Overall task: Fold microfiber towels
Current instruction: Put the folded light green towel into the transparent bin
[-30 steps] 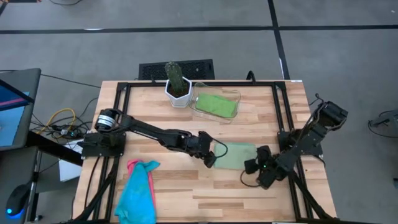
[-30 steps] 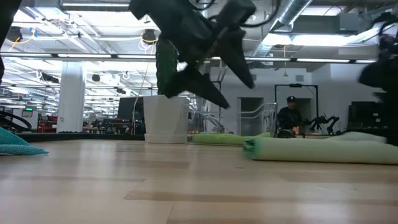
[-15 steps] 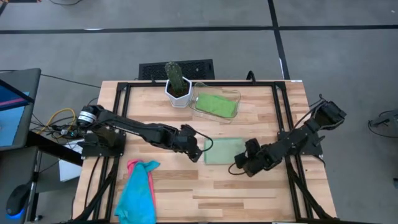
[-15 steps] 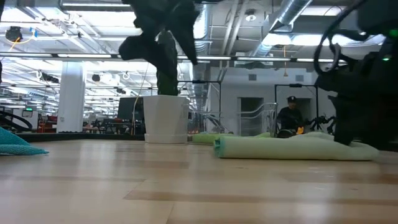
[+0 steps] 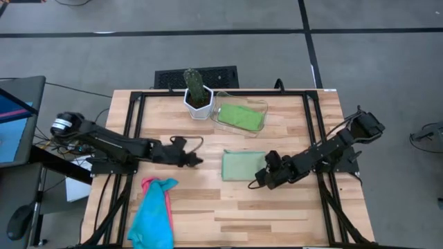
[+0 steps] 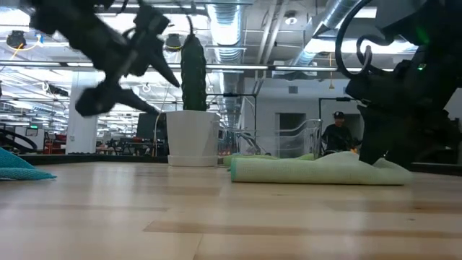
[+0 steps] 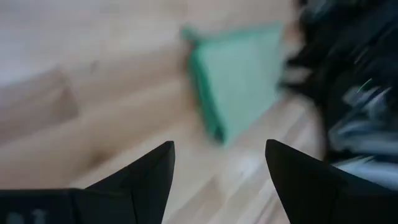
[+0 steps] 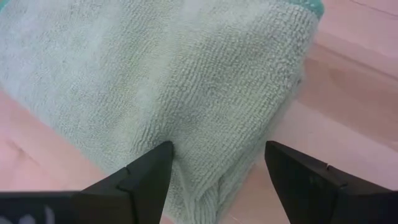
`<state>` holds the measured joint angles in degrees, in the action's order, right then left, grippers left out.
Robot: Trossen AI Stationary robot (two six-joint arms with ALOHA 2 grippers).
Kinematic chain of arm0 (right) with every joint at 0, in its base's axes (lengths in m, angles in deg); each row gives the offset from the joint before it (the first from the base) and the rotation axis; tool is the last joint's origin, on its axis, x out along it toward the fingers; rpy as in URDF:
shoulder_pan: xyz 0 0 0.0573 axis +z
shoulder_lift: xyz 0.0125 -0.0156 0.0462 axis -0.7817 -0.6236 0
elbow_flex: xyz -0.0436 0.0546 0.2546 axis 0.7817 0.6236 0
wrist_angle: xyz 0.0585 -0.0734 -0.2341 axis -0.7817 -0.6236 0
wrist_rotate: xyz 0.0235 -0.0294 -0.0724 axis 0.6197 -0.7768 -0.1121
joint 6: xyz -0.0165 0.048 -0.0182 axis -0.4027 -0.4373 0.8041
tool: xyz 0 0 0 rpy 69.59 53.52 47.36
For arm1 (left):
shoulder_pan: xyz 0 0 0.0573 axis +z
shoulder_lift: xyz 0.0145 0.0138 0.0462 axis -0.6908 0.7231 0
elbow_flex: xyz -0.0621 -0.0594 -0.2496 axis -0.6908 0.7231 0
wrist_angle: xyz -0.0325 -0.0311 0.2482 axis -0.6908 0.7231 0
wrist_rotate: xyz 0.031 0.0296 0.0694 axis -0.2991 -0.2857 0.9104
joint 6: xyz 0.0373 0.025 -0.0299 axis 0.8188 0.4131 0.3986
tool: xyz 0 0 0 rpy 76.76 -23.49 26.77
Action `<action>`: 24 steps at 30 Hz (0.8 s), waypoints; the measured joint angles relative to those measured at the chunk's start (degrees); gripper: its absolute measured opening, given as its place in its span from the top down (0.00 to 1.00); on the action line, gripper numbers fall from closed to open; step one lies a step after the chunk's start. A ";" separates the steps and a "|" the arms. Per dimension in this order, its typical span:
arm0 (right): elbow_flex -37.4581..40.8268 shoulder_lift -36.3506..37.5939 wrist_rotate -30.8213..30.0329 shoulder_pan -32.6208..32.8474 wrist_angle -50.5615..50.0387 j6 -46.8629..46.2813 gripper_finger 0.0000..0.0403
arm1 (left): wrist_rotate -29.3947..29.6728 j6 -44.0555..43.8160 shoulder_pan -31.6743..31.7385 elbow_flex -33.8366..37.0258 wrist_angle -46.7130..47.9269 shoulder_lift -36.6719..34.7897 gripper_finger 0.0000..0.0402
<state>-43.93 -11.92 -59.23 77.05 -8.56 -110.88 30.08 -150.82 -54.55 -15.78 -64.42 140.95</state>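
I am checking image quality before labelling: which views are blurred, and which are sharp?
Left wrist view: strongly motion-blurred, the folded light green towel and the right arm smeared. Low view: the left gripper is smeared too. Right wrist view: sharp, towel weave clear. High view: evenly lit, crisp, the turquoise and pink towels distinct.

Bare wood lay open across the table in front of the folded green towel. The right gripper blocked that towel's right edge, jaws spread. The potted cactus and clear tray crowded the back; the blue-and-pink towels filled the front-left corner.
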 joint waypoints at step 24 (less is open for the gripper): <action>-0.13 4.31 -0.37 -2.71 0.67 2.94 0.30 | -6.45 3.43 5.25 -13.80 -26.04 36.82 0.39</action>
<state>-44.06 -7.61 -59.59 74.34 -7.89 -107.94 23.63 -147.39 -49.30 -29.58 -90.46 177.77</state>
